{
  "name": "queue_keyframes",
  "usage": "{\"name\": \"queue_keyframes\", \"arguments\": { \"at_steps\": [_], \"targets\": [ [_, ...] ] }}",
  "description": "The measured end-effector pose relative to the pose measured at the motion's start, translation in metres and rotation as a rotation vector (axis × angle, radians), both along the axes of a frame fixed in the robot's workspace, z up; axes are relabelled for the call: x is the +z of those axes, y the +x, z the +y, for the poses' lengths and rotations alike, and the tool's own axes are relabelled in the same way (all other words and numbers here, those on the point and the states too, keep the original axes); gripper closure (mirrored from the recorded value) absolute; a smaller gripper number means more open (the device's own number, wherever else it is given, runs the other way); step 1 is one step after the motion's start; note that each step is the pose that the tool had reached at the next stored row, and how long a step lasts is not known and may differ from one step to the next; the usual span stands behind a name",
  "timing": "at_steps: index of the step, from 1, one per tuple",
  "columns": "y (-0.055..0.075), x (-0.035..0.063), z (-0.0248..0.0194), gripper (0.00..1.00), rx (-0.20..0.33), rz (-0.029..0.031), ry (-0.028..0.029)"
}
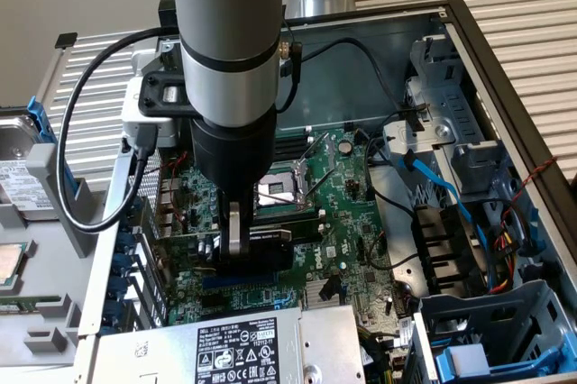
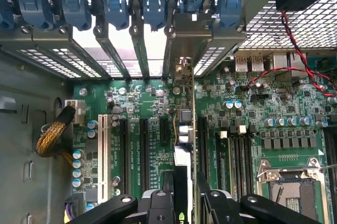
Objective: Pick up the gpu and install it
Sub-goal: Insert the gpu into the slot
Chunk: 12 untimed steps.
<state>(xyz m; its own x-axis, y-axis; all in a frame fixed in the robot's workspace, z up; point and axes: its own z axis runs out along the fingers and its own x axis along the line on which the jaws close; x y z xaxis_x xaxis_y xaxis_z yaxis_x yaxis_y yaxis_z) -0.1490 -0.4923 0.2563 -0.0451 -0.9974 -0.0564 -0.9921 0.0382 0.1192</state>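
The gpu [image 1: 270, 249] stands on edge inside the open computer case, low over the green motherboard [image 1: 347, 213], and its black shroud shows beside the finger. My gripper [image 1: 236, 244] is shut on the gpu from above. In the wrist view the gpu [image 2: 183, 129] appears edge-on between the black expansion slots of the motherboard [image 2: 147, 108]. Its silver bracket end [image 2: 184, 40] reaches toward the rear slot openings. The gripper [image 2: 184, 203] holds the card's top edge from both sides. I cannot tell whether the card's lower edge sits in a slot.
The CPU socket [image 1: 279, 190] lies just beyond the card. A power supply [image 1: 239, 348] with a white label sits at the near edge. Drive cages and blue cables [image 1: 442, 186] fill the exterior view's right. Blue slot latches [image 2: 116, 3] line the case's rear wall. A hard drive [image 1: 13, 168] rests outside the case.
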Motion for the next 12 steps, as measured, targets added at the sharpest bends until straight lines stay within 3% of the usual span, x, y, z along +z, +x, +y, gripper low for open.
{"name": "queue_keyframes", "arguments": {
  "at_steps": [6, 12],
  "targets": [
    [0.0, 0.0, -0.0001, 0.73, -0.001, 0.0001, -0.0013],
    [0.0, 0.0001, -0.0001, 0.73, -0.001, 0.0012, -0.0135]
  ]
}}
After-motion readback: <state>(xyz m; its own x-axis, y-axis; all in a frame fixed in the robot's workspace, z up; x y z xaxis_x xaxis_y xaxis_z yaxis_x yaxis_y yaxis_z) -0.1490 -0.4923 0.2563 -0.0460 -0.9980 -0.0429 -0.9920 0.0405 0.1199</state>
